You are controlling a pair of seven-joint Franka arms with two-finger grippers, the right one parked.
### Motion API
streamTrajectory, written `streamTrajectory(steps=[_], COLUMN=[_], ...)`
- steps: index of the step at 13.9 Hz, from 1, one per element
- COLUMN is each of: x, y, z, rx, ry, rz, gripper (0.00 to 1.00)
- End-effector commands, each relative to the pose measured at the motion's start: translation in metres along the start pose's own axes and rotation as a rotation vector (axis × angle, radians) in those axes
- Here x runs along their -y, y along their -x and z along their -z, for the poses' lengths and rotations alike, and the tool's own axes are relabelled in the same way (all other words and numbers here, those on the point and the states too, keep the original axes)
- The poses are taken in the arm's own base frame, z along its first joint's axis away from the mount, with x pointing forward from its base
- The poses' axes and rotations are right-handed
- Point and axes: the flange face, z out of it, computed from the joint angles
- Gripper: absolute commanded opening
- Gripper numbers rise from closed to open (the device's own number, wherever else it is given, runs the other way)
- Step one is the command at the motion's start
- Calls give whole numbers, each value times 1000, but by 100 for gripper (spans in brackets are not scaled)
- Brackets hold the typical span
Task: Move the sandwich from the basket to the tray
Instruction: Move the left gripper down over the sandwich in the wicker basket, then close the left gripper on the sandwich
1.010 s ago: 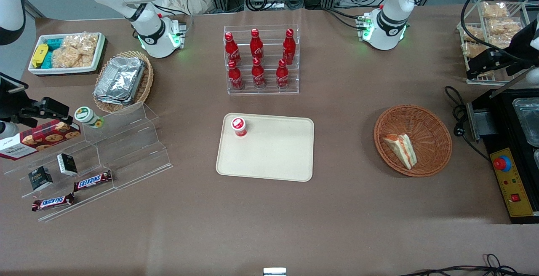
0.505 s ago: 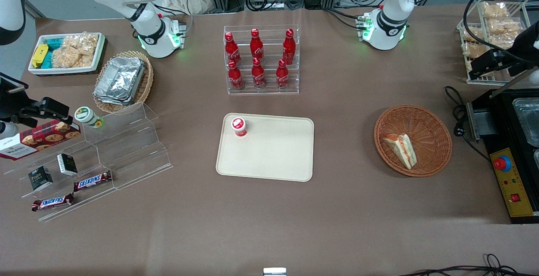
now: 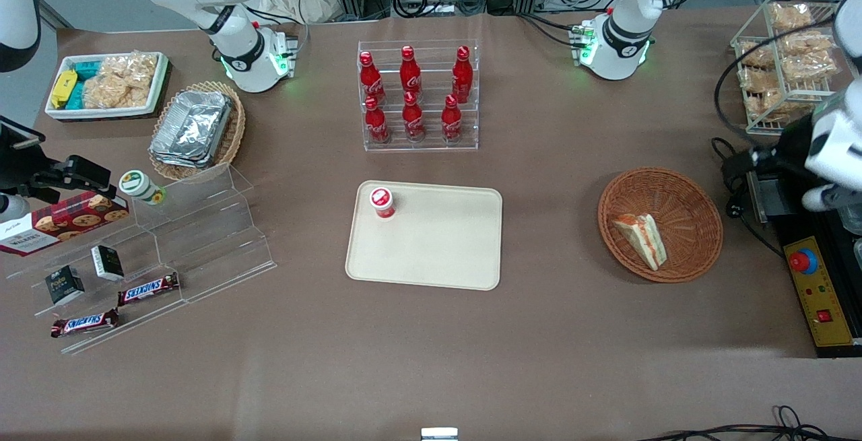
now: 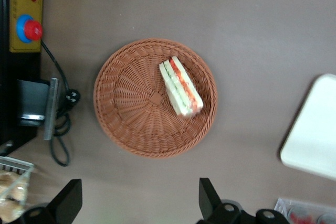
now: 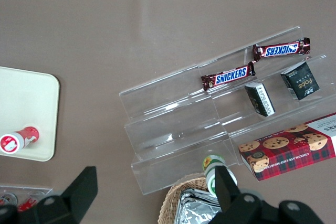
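Since earlier frame: left arm swung down from snack rack toward basket. Tray holds only small red cup. Sandwich untouched in basket, long axis running diagonally, filling edge up. Pincer spread wide, empty, near basket, not over it. Step: approach. Next: centre over sandwich, descend, close across its narrow width.

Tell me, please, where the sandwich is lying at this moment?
The sandwich lies inside the reddish-brown basket, toward the working arm's end of the table from the tray; the open gripper hovers above the table beside the basket.
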Motion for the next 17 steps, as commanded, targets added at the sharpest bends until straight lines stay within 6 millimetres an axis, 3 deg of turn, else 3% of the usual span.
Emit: streamTrajectory(steps=[1, 4, 7, 11, 13, 14, 17], x=[-37, -66, -65, -53, -50, -50, -51], y=[-22, -29, -14, 13, 17, 17, 13], z=[-60, -138, -214, -281, -290, -293, -287], rx=[21, 5, -37, -73, -76, -71, -83], ry=[-19, -83, -73, -76, -79, -82, -76], rz=[158, 245, 257, 222, 216, 215, 240], gripper=[100, 100, 100, 100, 100, 94, 41])
